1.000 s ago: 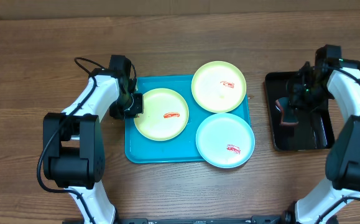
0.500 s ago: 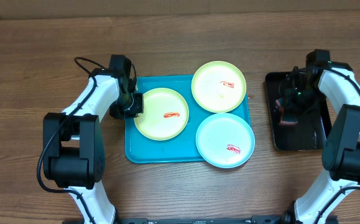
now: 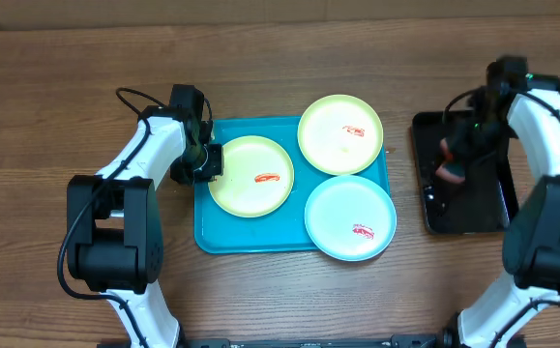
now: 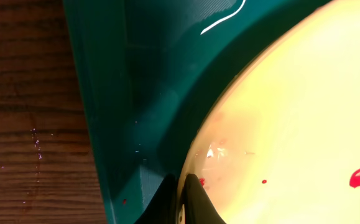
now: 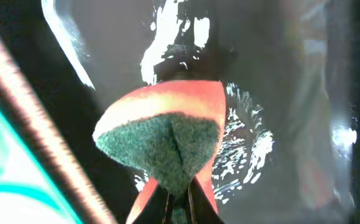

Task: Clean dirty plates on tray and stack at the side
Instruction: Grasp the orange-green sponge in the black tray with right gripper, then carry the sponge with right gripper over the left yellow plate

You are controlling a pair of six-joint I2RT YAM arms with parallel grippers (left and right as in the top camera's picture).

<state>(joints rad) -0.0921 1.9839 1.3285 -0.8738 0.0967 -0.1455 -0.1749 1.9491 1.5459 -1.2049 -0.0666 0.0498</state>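
Our right jaws are pressed onto a red sponge (image 5: pixel 161 149), its green scouring face folded outward, above the wet, glinting black tray (image 3: pixel 463 217). Over the last second that arm has drawn toward the tray's far end while the sponge stayed pinched, so we judge it is picked up and ready to travel left. Our left jaws have not moved: they look clamped on the left rim of the left plate (image 3: pixel 250 177), which lies in the turquoise tray (image 3: pixel 260 242) with the far plate (image 3: pixel 340 133) and blue plate (image 3: pixel 350 218). All three show red smears, none stacked. The brown wooden tabletop (image 3: pixel 67 97) fills the overhead view; little of the room beyond shows.
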